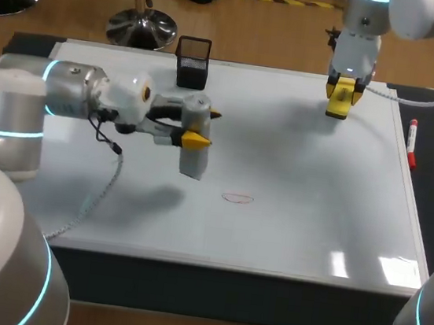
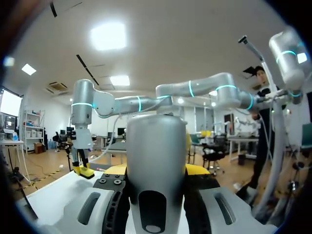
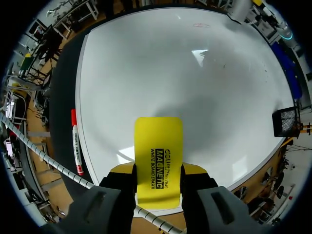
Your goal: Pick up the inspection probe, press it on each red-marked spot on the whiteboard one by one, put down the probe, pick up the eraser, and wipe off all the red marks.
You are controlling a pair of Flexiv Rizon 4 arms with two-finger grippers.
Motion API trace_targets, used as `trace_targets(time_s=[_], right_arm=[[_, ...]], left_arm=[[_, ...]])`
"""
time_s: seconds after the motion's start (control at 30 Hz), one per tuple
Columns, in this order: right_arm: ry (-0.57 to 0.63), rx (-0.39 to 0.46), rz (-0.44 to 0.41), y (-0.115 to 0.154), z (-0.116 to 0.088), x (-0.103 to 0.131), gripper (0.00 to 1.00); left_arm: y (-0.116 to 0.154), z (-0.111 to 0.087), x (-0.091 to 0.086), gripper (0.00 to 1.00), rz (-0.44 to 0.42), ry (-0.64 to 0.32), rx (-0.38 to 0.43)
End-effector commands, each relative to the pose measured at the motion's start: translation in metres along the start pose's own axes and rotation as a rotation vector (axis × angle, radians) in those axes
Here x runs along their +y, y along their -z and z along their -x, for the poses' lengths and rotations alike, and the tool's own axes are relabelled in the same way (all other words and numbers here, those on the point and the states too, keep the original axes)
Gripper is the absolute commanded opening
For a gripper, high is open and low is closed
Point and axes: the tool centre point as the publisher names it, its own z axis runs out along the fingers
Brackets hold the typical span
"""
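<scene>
My left gripper is shut on the grey cylindrical inspection probe, which it holds upright above the left middle of the whiteboard. In the left wrist view the probe fills the gap between the fingers. A single thin red oval mark lies on the board to the right of the probe and nearer the front; the same red mark is seen far ahead of the right gripper. My right gripper hangs over the back right of the board, shut on the yellow eraser.
A black mesh pen holder stands at the board's back edge, behind the left gripper. A red marker lies on the dark strip beyond the board's right edge, also seen as the marker beside the right gripper.
</scene>
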Motion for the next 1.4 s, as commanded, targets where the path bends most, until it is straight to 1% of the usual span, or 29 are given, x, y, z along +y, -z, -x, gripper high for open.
trace_targets(time_s=[0.03, 0.1, 0.23, 0.43, 0.7, 0.83, 1.07, 1.4], right_arm=[[0.002, 0.003, 0.0, 0.001, 0.0, -0.001, 0.0], [0.002, 0.003, 0.0, 0.001, 0.0, -0.001, 0.0], [0.002, 0.003, 0.0, 0.001, 0.0, -0.001, 0.0], [0.002, 0.003, 0.0, 0.001, 0.0, -0.001, 0.0], [0.002, 0.003, 0.0, 0.001, 0.0, -0.001, 0.0], [0.002, 0.003, 0.0, 0.001, 0.0, -0.001, 0.0], [0.002, 0.003, 0.0, 0.001, 0.0, -0.001, 0.0], [0.002, 0.003, 0.0, 0.001, 0.0, -0.001, 0.0]], left_arm=[[-0.021, -0.01, 0.009, 0.0, -0.002, -0.014, 0.036], [-0.032, -0.015, 0.012, 0.0, -0.009, -0.018, 0.069], [-0.052, -0.02, 0.021, 0.0, -0.026, -0.006, 0.116], [-0.068, -0.014, 0.035, 0.0, -0.044, 0.014, 0.144], [-0.077, 0.001, 0.047, 0.0, -0.066, 0.055, 0.162], [-0.082, 0.007, 0.053, 0.0, -0.06, 0.05, 0.173], [-0.086, 0.011, 0.059, 0.0, -0.064, 0.058, 0.187], [-0.081, 0.015, 0.066, 0.0, -0.059, 0.073, 0.173]])
